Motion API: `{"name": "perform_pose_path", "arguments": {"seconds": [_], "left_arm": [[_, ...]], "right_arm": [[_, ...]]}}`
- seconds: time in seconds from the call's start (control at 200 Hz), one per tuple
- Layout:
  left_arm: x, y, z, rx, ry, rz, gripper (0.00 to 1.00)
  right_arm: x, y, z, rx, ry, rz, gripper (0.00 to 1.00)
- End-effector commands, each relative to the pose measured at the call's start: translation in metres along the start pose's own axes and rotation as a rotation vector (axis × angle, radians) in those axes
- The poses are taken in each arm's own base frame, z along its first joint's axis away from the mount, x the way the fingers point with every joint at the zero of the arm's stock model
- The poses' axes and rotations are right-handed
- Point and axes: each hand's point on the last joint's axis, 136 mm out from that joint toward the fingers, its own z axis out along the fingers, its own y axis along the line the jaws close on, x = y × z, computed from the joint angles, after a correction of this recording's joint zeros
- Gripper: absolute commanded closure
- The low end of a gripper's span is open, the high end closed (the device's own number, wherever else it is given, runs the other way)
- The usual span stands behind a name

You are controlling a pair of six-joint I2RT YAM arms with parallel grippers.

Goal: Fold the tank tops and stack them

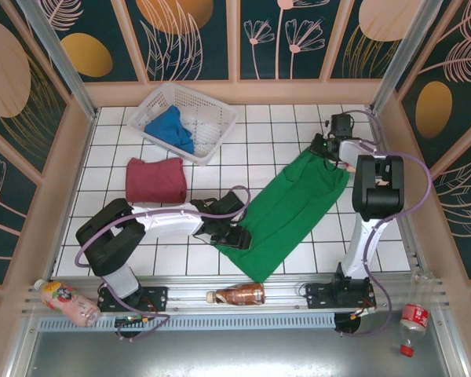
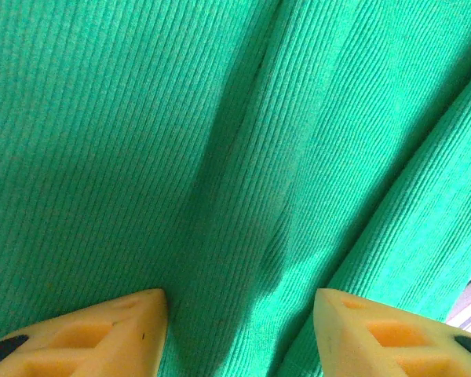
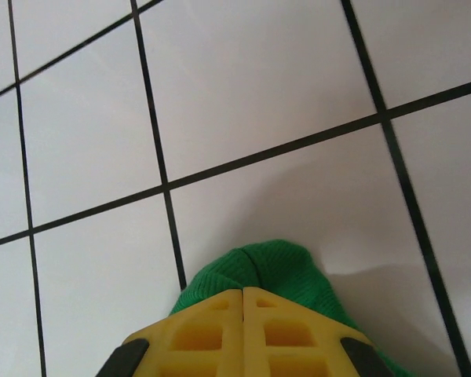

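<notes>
At the green tank top's (image 1: 294, 208) far corner, the outstretched right gripper (image 3: 243, 292) pinches the cloth; the left gripper (image 2: 239, 302), jaws apart, hovers over its near end.

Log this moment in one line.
left gripper: open over bright green cloth tank top; right gripper: shut on its edge; maroon-red cloth top: folded; blue cloth top: in white basket

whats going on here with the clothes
Two robot arms are working on the green tank top, spread on the table. The right gripper is shut on its far edge; the left gripper hangs open over its near end. The maroon top lies folded at left, and the blue top sits in the white basket.
</notes>
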Motion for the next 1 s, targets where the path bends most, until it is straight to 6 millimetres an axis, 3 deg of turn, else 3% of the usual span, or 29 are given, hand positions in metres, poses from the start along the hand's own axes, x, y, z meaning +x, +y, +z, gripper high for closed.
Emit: {"name": "perform_pose_path", "arguments": {"seconds": [0.0,0.28,0.425,0.6,0.745,0.871,0.996], "left_arm": [[0.021,0.019,0.015,-0.043,0.083,-0.024,0.46],[0.026,0.022,0.019,-0.047,0.104,-0.023,0.46],[0.027,0.023,0.02,-0.048,0.111,-0.023,0.46],[0.039,0.035,0.014,-0.085,0.131,-0.034,0.46],[0.043,0.036,0.013,-0.088,0.137,-0.042,0.46],[0.03,0.021,0.01,-0.043,0.107,-0.042,0.46],[0.017,0.005,-0.002,-0.013,0.068,-0.025,0.46]], "right_arm": [[-0.011,0.008,-0.011,-0.096,-0.069,0.037,0.99],[0.026,-0.034,0.005,0.024,0.024,0.123,0.98],[0.033,-0.044,0.011,0.065,0.039,0.117,0.96],[0.012,-0.038,0.019,0.104,0.01,0.036,0.96],[0.01,-0.026,0.031,0.097,0.032,-0.013,0.95],[0.012,-0.013,0.04,0.07,0.059,-0.015,0.95],[0.003,-0.007,0.034,0.056,0.048,-0.014,0.93]]}}
